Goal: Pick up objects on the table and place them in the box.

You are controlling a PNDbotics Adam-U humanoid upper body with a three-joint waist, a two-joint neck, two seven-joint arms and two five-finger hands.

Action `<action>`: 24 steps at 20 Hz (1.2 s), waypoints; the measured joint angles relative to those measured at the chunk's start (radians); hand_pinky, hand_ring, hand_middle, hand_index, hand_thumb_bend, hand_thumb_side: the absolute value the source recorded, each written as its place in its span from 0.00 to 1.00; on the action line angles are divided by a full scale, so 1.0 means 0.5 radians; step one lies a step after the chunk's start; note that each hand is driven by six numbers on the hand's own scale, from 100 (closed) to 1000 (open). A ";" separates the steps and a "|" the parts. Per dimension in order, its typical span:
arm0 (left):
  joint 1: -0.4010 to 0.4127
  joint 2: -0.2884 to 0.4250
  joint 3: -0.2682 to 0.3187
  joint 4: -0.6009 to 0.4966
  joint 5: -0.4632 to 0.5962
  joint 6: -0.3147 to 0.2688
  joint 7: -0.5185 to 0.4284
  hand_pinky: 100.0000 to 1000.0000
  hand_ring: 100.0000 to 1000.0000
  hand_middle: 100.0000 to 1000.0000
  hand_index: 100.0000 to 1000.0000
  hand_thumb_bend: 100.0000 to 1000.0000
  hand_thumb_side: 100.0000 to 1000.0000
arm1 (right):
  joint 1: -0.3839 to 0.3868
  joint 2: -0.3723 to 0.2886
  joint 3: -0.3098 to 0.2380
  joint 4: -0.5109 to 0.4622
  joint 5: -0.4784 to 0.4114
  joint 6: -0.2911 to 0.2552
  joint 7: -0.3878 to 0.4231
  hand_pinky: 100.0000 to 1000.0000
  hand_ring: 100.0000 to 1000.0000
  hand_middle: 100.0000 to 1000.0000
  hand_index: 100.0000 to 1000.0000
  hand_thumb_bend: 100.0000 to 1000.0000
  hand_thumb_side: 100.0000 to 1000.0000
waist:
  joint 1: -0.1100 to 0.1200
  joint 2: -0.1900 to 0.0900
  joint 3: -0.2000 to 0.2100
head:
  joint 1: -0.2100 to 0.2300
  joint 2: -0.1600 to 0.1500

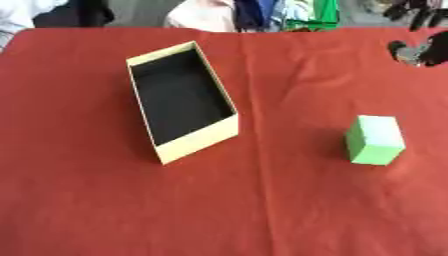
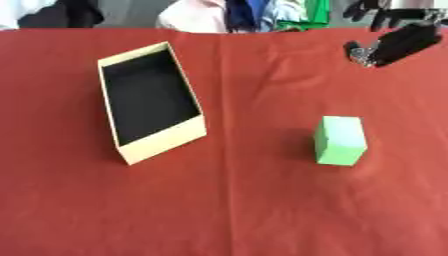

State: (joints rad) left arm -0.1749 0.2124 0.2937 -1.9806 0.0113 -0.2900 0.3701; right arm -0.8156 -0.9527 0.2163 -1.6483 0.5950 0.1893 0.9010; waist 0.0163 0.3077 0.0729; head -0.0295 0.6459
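Though right hand (image 2: 398,42) shows blurred at upper right, finger state unreadable; green block (image 1: 376,140) sits right of open box (image 1: 197,142), apart.

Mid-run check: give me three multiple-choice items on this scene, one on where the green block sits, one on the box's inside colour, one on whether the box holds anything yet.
1. The light green rectangular block sits where, relative to the open cream cardboard box?
A. inside it
B. to its right, apart
C. on its rim

2. The box's inside is:
A. black
B. white
C. blue

3. The box now holds:
A. two blocks
B. one block
C. nothing visible

Answers:
1 B, bare red tablecloth separates them.
2 A, the floor and inner walls look black.
3 C, only dark lining shows.

The right hand shows blurred at the upper right, away from the block.
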 measured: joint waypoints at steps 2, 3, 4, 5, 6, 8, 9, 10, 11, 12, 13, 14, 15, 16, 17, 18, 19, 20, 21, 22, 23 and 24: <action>0.000 0.000 0.000 0.000 0.000 0.000 0.000 0.51 0.58 0.55 0.68 0.00 0.30 | 0.027 -0.010 -0.001 -0.011 -0.020 -0.021 0.006 0.77 0.78 0.94 1.00 0.00 0.63 | 0.000 0.000 0.000 | 0.000 -0.005; 0.000 0.000 0.000 0.000 0.000 0.000 0.000 0.51 0.58 0.55 0.68 0.00 0.30 | 0.038 -0.013 -0.001 -0.016 -0.032 -0.031 0.009 0.77 0.78 0.94 1.00 0.00 0.65 | 0.000 0.000 0.001 | 0.000 -0.010; 0.000 0.000 0.000 0.000 0.000 0.000 0.000 0.51 0.58 0.55 0.68 0.00 0.30 | 0.049 -0.019 -0.001 -0.018 -0.038 -0.041 0.009 0.76 0.78 0.94 1.00 0.00 0.66 | 0.000 0.000 0.002 | 0.000 -0.011; 0.000 0.000 0.000 0.000 0.000 0.000 0.000 0.51 0.58 0.55 0.68 0.00 0.30 | 0.057 -0.024 0.000 -0.021 -0.042 -0.048 0.009 0.76 0.79 0.95 1.00 0.00 0.68 | 0.000 0.000 0.002 | 0.000 -0.011; 0.000 0.000 0.000 0.000 0.000 0.000 0.000 0.51 0.58 0.55 0.68 0.00 0.30 | 0.068 -0.025 0.000 -0.025 -0.043 -0.055 0.010 0.76 0.80 0.96 1.00 0.00 0.70 | 0.000 0.000 0.002 | 0.000 -0.011; 0.000 0.000 0.000 0.000 0.000 0.001 -0.001 0.51 0.58 0.55 0.68 0.00 0.30 | 0.086 -0.030 0.000 -0.033 -0.047 -0.064 0.010 0.78 0.85 0.98 1.00 0.00 0.70 | 0.000 0.000 0.002 | 0.000 -0.012; 0.000 0.000 0.000 0.000 0.000 0.001 -0.001 0.51 0.58 0.55 0.68 0.00 0.30 | 0.094 -0.035 0.001 -0.037 -0.048 -0.063 0.010 0.78 0.86 0.98 1.00 0.00 0.70 | 0.000 0.000 0.002 | -0.001 -0.012; 0.000 0.000 0.000 0.000 0.000 0.001 -0.001 0.51 0.58 0.55 0.68 0.00 0.30 | 0.106 -0.041 0.001 -0.041 -0.048 -0.060 0.011 0.78 0.87 0.99 1.00 0.00 0.69 | 0.000 0.000 0.003 | -0.001 -0.012; 0.000 0.000 0.000 0.000 0.000 0.002 -0.002 0.51 0.58 0.55 0.68 0.00 0.30 | 0.117 -0.043 0.000 -0.042 -0.048 -0.051 0.012 0.78 0.87 1.00 1.00 0.00 0.69 | 0.000 0.000 0.003 | -0.001 -0.013; -0.001 0.000 0.000 0.000 0.000 0.003 -0.003 0.51 0.58 0.55 0.68 0.00 0.30 | 0.129 -0.043 0.000 -0.047 -0.048 -0.037 0.012 0.77 0.86 1.00 1.00 0.00 0.70 | 0.000 0.000 0.003 | -0.001 -0.013; -0.001 0.000 0.000 0.000 0.000 0.003 -0.003 0.51 0.58 0.55 0.68 0.00 0.30 | 0.141 -0.043 -0.001 -0.058 -0.048 -0.023 0.012 0.76 0.85 1.00 1.00 0.00 0.70 | 0.000 0.000 0.003 | -0.001 -0.013; -0.001 0.000 0.000 0.000 0.000 0.004 -0.004 0.51 0.58 0.55 0.68 0.00 0.30 | 0.155 -0.044 -0.001 -0.073 -0.048 -0.011 0.012 0.76 0.83 0.99 1.00 0.00 0.70 | 0.000 0.000 0.003 | -0.001 -0.014; -0.001 0.000 0.000 0.000 0.000 0.004 -0.004 0.51 0.58 0.55 0.68 0.00 0.30 | 0.169 -0.044 -0.002 -0.091 -0.047 -0.002 0.011 0.74 0.79 0.99 1.00 0.00 0.70 | 0.000 0.000 0.003 | -0.001 -0.014; -0.001 0.000 0.000 0.000 0.000 0.004 -0.004 0.51 0.58 0.55 0.68 0.00 0.30 | 0.185 -0.046 -0.005 -0.109 -0.046 0.006 0.010 0.74 0.77 0.99 1.00 0.00 0.69 | 0.000 0.000 0.003 | -0.001 -0.014; -0.001 0.000 0.000 0.000 0.000 0.004 -0.004 0.51 0.58 0.55 0.68 0.00 0.30 | 0.200 -0.049 -0.010 -0.127 -0.045 0.011 0.010 0.74 0.76 0.98 1.00 0.00 0.69 | 0.000 0.000 0.003 | 0.000 -0.014; -0.001 0.000 0.000 0.000 0.000 0.004 -0.004 0.51 0.58 0.55 0.68 0.00 0.30 | 0.215 -0.053 -0.015 -0.143 -0.041 0.017 0.009 0.74 0.77 0.98 1.00 0.00 0.69 | 0.000 0.000 0.002 | 0.000 -0.016; -0.002 0.000 0.000 0.000 0.000 0.004 -0.004 0.51 0.58 0.55 0.68 0.00 0.30 | 0.230 -0.057 -0.023 -0.159 -0.034 0.023 0.007 0.74 0.77 0.98 1.00 0.00 0.68 | 0.000 0.000 0.002 | 0.000 -0.018; -0.002 0.000 0.000 0.000 0.000 0.004 -0.004 0.51 0.58 0.55 0.68 0.00 0.30 | 0.246 -0.058 -0.032 -0.175 -0.027 0.030 0.007 0.75 0.77 0.97 1.00 0.00 0.66 | 0.000 0.000 0.002 | 0.000 -0.021; -0.002 0.000 0.000 0.000 0.000 0.004 -0.004 0.51 0.58 0.55 0.68 0.00 0.30 | 0.264 -0.058 -0.040 -0.191 -0.019 0.036 0.006 0.74 0.77 0.97 1.00 0.00 0.65 | 0.000 0.000 0.002 | 0.000 -0.024; -0.003 0.000 0.000 0.000 0.000 0.004 -0.004 0.51 0.58 0.55 0.68 0.00 0.30 | 0.282 -0.058 -0.047 -0.206 -0.012 0.042 0.005 0.75 0.77 0.96 1.00 0.00 0.61 | 0.000 0.000 0.002 | 0.000 -0.028; -0.003 0.000 0.000 0.000 0.000 0.004 -0.004 0.51 0.58 0.55 0.68 0.00 0.30 | 0.297 -0.058 -0.053 -0.216 -0.010 0.047 0.006 0.75 0.77 0.96 1.00 0.00 0.61 | 0.000 0.000 0.002 | 0.000 -0.029; -0.003 0.000 0.000 0.000 0.000 0.004 -0.004 0.51 0.58 0.55 0.68 0.00 0.30 | 0.308 -0.058 -0.058 -0.226 -0.009 0.051 0.005 0.75 0.77 0.96 1.00 0.00 0.61 | 0.000 0.000 0.002 | 0.000 -0.029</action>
State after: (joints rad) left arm -0.1762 0.2123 0.2937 -1.9806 0.0113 -0.2879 0.3681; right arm -0.6618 -0.9817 0.1874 -1.7613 0.5904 0.2150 0.9033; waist 0.0163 0.3077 0.0739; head -0.0298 0.6315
